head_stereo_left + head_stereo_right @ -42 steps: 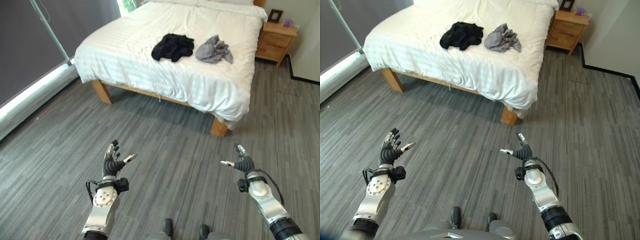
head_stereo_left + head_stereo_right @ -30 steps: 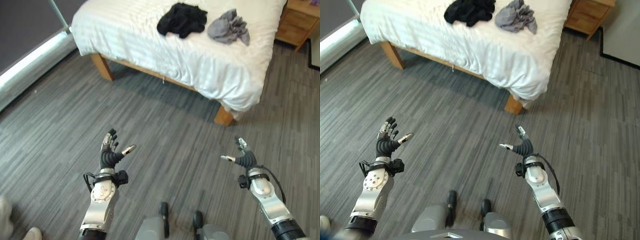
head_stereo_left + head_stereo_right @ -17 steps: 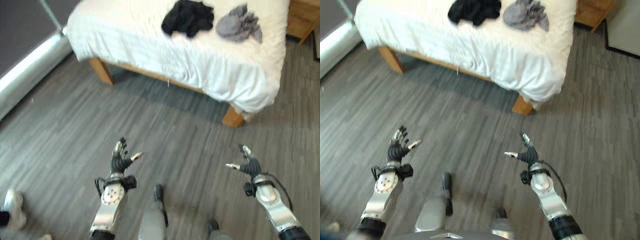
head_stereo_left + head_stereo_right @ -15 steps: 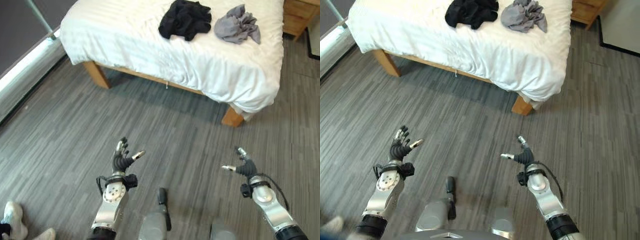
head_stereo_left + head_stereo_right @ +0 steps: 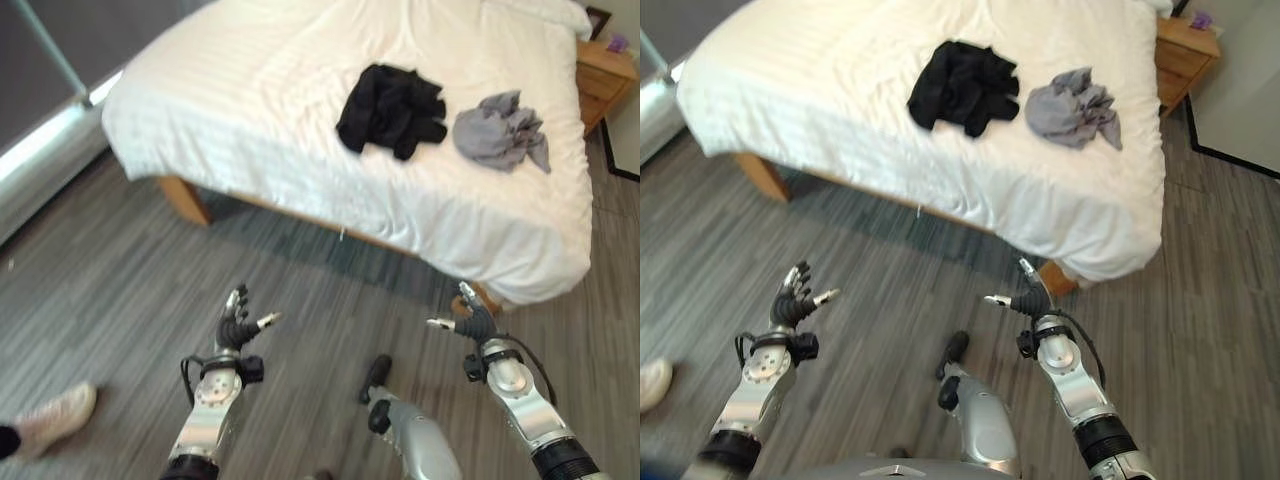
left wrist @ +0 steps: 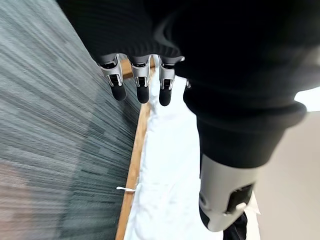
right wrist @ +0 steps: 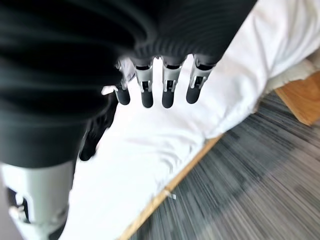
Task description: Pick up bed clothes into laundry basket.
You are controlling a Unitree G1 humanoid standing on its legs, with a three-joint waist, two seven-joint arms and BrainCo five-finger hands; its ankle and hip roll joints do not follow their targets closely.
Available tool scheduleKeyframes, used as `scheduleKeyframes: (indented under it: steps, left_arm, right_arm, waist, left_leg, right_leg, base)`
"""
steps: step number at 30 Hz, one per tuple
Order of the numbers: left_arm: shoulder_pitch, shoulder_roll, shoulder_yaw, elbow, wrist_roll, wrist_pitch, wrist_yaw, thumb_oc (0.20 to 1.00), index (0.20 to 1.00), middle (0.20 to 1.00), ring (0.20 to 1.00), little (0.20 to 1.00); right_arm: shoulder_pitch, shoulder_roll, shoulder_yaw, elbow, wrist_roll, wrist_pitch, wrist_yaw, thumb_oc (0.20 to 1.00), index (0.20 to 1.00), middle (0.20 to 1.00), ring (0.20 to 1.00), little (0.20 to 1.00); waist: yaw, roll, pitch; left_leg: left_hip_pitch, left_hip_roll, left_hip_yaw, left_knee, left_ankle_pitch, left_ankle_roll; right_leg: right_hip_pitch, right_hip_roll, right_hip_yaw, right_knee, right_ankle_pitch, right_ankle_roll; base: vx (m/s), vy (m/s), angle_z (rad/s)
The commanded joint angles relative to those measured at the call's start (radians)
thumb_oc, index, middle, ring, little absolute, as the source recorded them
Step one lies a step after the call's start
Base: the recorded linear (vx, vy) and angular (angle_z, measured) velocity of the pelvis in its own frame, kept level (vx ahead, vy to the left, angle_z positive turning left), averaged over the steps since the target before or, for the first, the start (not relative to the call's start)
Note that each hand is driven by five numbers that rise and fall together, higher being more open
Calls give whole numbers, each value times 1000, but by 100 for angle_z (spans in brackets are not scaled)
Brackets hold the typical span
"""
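Where grey wood-grain floor (image 5: 110,290) meets the room's far side: a wide bed (image 5: 270,110) under a white striped sheet, resting on a light wooden frame (image 5: 182,198), one wooden leg near the left front corner and another at the right front corner.

Toward the bed's right half, near its front edge: a crumpled black garment (image 5: 392,108), sprawled flat on the sheet. Just beside it, closer to the bed's right edge and apart from it: a smaller bunched grey garment (image 5: 499,130). Both lying loose on the sheet, held by nothing.

Beyond the bed's right edge, by the far corner: a wooden nightstand (image 5: 606,66) with a small purple object (image 5: 617,43) on top, too small to identify.

At the floor's left edge, low down: a person's light shoe (image 5: 55,418).

Above the floor, short of the bed's front edge: left robot hand (image 5: 236,325), raised with fingers straight and spread, thumb out to the side, gripping nothing. Its wrist view looking past straight dark-tipped fingers (image 6: 142,85) along the frame rail and white sheet.

Opposite it, near the bed's right front leg: right robot hand (image 5: 470,320), likewise open, fingers extended, thumb apart, empty. Straight fingers (image 7: 169,87) in its wrist view, with white sheet and the black garment beyond.
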Motion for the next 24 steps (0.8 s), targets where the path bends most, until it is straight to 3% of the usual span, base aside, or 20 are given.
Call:
scheduleKeyframes:
  steps: [1,2,3,4,6,9,10,11,13,14,16,19,23,24]
  left_arm:
    - [-55,47,38,-56,46,-64,15,1000,1000,1000,1000,1000]
    - [-48,45,48,-58,32,-71,22,1000,1000,1000,1000,1000]
    - [-37,48,64,-63,23,-78,27,1000,1000,1000,1000,1000]
    - [-26,53,84,-72,11,-89,45,1000,1000,1000,1000,1000]
    - [-22,52,98,-72,9,-90,62,1000,1000,1000,1000,1000]
    - [-15,50,135,-80,-12,-95,91,1000,1000,1000,1000,1000]
    - [-3,45,149,-99,-18,-97,102,1000,1000,1000,1000,1000]
    - [-3,44,149,-100,-17,-97,102,1000,1000,1000,1000,1000]
    - [21,31,154,-125,-9,-101,115,1000,1000,1000,1000,1000]
    - [38,14,139,-139,-8,-109,110,1000,1000,1000,1000,1000]
    - [48,9,126,-154,0,-103,94,1000,1000,1000,1000,1000]
    - [63,13,76,-173,-7,-106,60,1000,1000,1000,1000,1000]
    - [58,40,-3,-169,-68,-111,11,1000,1000,1000,1000,1000]
    - [61,55,-39,-167,-97,-111,-10,1000,1000,1000,1000,1000]
  right_arm:
    - [-33,-35,-41,-31,0,-33,-36,1000,1000,1000,1000,1000]
    - [-32,-48,-51,-40,4,-30,-43,1000,1000,1000,1000,1000]
    - [-31,-60,-62,-54,7,-27,-47,1000,1000,1000,1000,1000]
    - [-46,-92,-88,-79,-16,-21,-60,1000,1000,1000,1000,1000]
    - [-66,-111,-99,-100,-40,-17,-76,1000,1000,1000,1000,1000]
    - [-113,-161,-123,-164,-127,-6,-116,1000,1000,1000,1000,1000]
    - [-132,-190,-137,-222,-178,-3,-131,1000,1000,1000,1000,1000]
    - [-130,-191,-138,-224,-179,-2,-131,1000,1000,1000,1000,1000]
    - [-151,-204,-147,-292,-225,-5,-149,1000,1000,1000,1000,1000]
    - [-161,-213,-155,-331,-268,-17,-161,1000,1000,1000,1000,1000]
    - [-156,-216,-162,-351,-301,-15,-164,1000,1000,1000,1000,1000]
    - [-206,-205,-117,-331,-353,-4,-192,1000,1000,1000,1000,1000]
    - [-359,-202,11,-178,-365,31,-207,1000,1000,1000,1000,1000]
    - [-436,-202,67,-66,-363,57,-213,1000,1000,1000,1000,1000]
  waist:
    - [-9,-35,17]
    - [3,-35,26]
    - [23,-42,35]
    - [49,-66,46]
    - [65,-68,51]
    - [112,-59,64]
    - [138,-38,60]
    - [140,-41,60]
    - [174,-17,59]
    - [174,7,54]
    - [171,19,41]
    - [183,18,19]
    - [217,9,5]
    - [240,7,4]
  left_leg:
    - [-187,170,-5,368,193,-152]
    - [-239,178,-28,503,265,-164]
    - [-291,161,-64,630,290,-168]
    - [-402,152,-71,752,258,-144]
    - [-443,160,-66,750,233,-132]
    - [-532,185,-77,586,184,-96]
    - [-520,169,-122,331,182,-80]
    - [-513,165,-118,312,197,-79]
    - [-500,118,-269,118,261,-87]
    - [-488,124,-326,47,277,-90]
    - [-457,139,-315,8,289,-97]
    - [-421,126,-317,-32,312,-91]
    - [-417,117,-296,-36,304,-80]
    - [-413,109,-291,-36,287,-75]
  right_leg:
    - [191,-24,96,-182,18,149]
    - [226,-7,112,-192,0,127]
    - [260,5,143,-201,-20,112]
    - [300,-8,201,-208,-43,107]
    - [316,-9,233,-208,-59,116]
    - [363,-3,328,-208,-92,141]
    - [386,6,387,-208,-110,160]
    - [384,2,389,-208,-107,160]
    - [408,22,462,-207,-121,160]
    - [424,33,501,-194,-145,158]
    - [429,39,504,-189,-154,155]
    - [420,32,513,-170,-148,156]
    - [423,9,515,-180,-143,170]
    - [432,-3,507,-190,-150,177]
  base:
    - [332,-112,-39]
    - [375,-142,-41]
    - [495,-91,-95]
    - [371,-50,-155]
    - [286,83,-187]
    - [357,213,-103]
    - [329,228,-154]
    - [347,256,-175]
    - [292,197,-105]
    - [217,143,-96]
    - [169,127,-114]
    - [130,138,-42]
    - [146,67,-7]
    - [131,66,-17]
